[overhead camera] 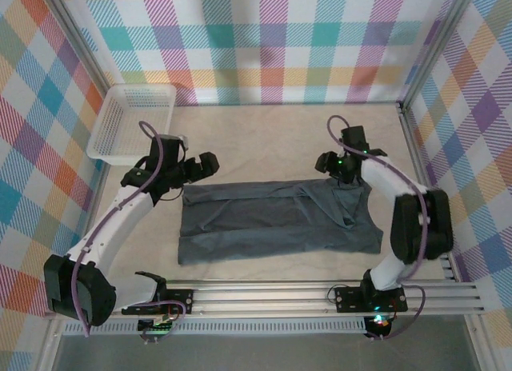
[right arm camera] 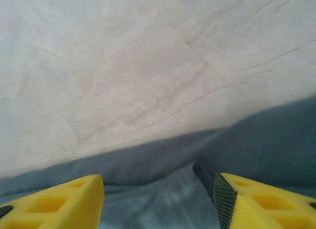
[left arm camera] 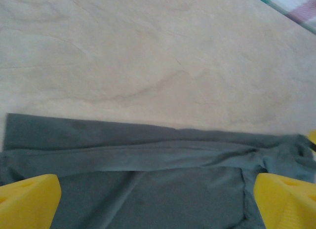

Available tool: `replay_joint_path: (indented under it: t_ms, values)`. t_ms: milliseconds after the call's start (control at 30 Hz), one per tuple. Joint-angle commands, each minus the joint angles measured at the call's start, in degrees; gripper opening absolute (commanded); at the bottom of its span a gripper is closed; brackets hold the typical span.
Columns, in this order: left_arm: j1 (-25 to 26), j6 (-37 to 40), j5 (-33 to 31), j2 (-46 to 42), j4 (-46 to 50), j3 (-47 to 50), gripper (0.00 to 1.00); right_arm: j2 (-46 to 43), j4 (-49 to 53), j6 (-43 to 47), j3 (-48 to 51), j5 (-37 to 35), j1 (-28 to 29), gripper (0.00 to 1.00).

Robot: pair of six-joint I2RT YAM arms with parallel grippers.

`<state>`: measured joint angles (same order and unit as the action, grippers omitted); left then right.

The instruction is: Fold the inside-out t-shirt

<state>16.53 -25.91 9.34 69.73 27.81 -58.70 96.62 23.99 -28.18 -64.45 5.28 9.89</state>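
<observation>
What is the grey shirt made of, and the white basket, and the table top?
The shirt looks like soft, matte cloth, maybe cotton: it lies limp with folds and creases. The basket looks like stiff white plastic, with a grid of holes. The table top is pale, and faint lines cross it; what it's made of, I can't tell.

I seem to be in a robotics lab cell: plaid walls, an aluminium rail, a pale bench.
</observation>
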Motion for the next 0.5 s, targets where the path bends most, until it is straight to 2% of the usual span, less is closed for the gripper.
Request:
replay_joint_path:
  t_ms: [0,67,100,167,200,333,467]
  values:
    - [1.66,1.73,7.82,-1.98,-3.85,0.95,1.00,5.57,0.70,2.17,-3.90,3.36,0.22,0.62]
    - [2.73,2.40,8.72,-2.88,-4.17,1.47,1.00,6.98,0.17,1.82,-4.16,5.67,0.56,0.58]
    - [3.16,2.53,8.41,-3.29,-4.01,1.64,1.00,6.96,-0.11,1.48,-3.91,6.24,0.70,0.51]
    - [3.50,2.51,6.97,-3.86,-3.61,2.21,1.00,5.89,0.12,0.73,-3.13,5.79,1.01,0.30]
    - [3.50,2.32,6.04,-3.82,-3.32,2.37,1.00,5.07,0.64,0.63,-2.77,5.19,1.01,0.22]
    - [3.50,2.21,4.44,-2.57,-3.10,2.19,1.00,-0.29,3.04,0.85,-0.81,4.16,1.01,0.01]
    - [3.65,2.14,4.02,-0.44,-2.21,0.74,1.00,-8.96,4.74,-3.14,7.64,5.65,2.73,0.00]
